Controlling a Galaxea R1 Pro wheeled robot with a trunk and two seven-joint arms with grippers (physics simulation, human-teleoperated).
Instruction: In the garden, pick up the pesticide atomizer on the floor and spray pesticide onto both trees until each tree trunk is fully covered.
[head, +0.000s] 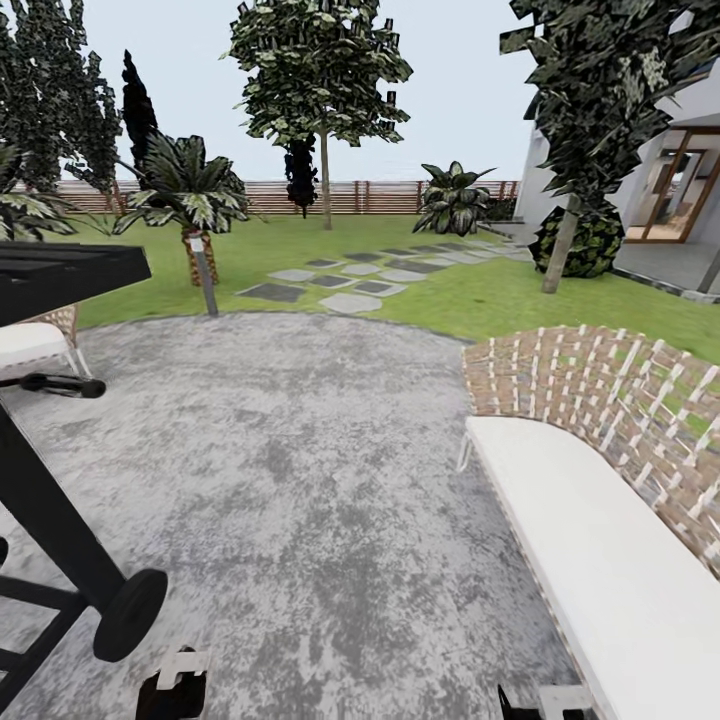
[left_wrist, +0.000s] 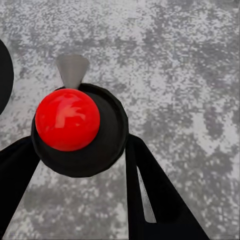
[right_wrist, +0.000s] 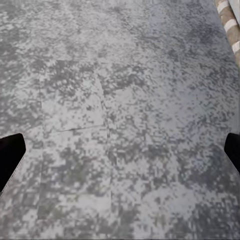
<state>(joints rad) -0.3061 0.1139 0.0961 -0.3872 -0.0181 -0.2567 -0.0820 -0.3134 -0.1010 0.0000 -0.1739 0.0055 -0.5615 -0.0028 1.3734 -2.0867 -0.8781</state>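
Observation:
The pesticide atomizer (left_wrist: 80, 130), a black round body with a red ball top and a grey nozzle, sits between my left gripper's (left_wrist: 82, 192) black fingers (left_wrist: 150, 200), which are shut on it above the mottled grey floor (head: 330, 480). At the head view's bottom edge my left gripper (head: 172, 692) and right gripper (head: 545, 705) just show. My right gripper (right_wrist: 120, 155) is open over bare paving. Across the garden lawn, one tree trunk (head: 325, 180) stands far off near the fence. A second tree trunk (head: 558, 250) leans at the right by a dark shrub.
A black wheeled grill (head: 60, 420) stands close on my left, with a wicker chair (head: 40, 340) behind it. A wicker sofa with a white cushion (head: 600, 520) lies close on the right. A short palm (head: 190, 220), a grey post (head: 206, 280) and stepping stones (head: 350, 285) lie ahead.

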